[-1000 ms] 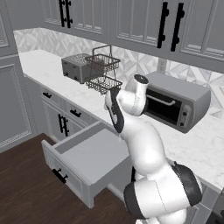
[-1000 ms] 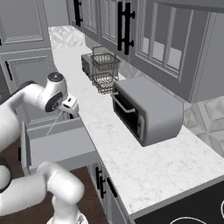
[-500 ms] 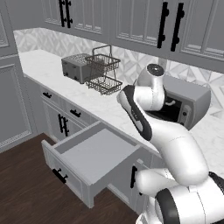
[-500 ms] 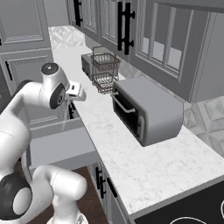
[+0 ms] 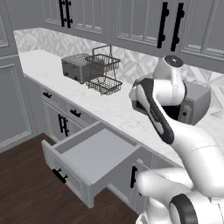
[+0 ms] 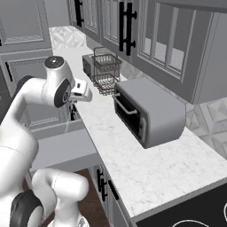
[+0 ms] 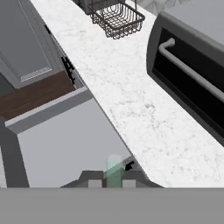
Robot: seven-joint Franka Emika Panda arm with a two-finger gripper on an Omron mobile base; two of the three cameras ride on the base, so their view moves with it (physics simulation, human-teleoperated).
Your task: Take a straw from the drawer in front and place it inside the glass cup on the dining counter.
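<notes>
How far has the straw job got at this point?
Done: the drawer stands pulled open, its grey inside bare. In hand: the hand view shows a pale green straw upright between the pincer tips, above the drawer beside the marble worktop. Left: carrying it to the glass cup on the dining counter.

Drawer (image 5: 94, 153) pulled out below worktop (image 5: 114, 109) edge, in front of cabinets. On worktop, along back wall: toaster (image 5: 75, 68) far left, wire basket rack (image 5: 103, 74) just right of it, toaster oven (image 6: 148, 111) further right, only a little apart from rack. Gripper (image 7: 114, 179) above worktop edge beside drawer, straw (image 7: 114, 169) between fingertips. Wall cabinets (image 5: 131, 22) above worktop.
</notes>
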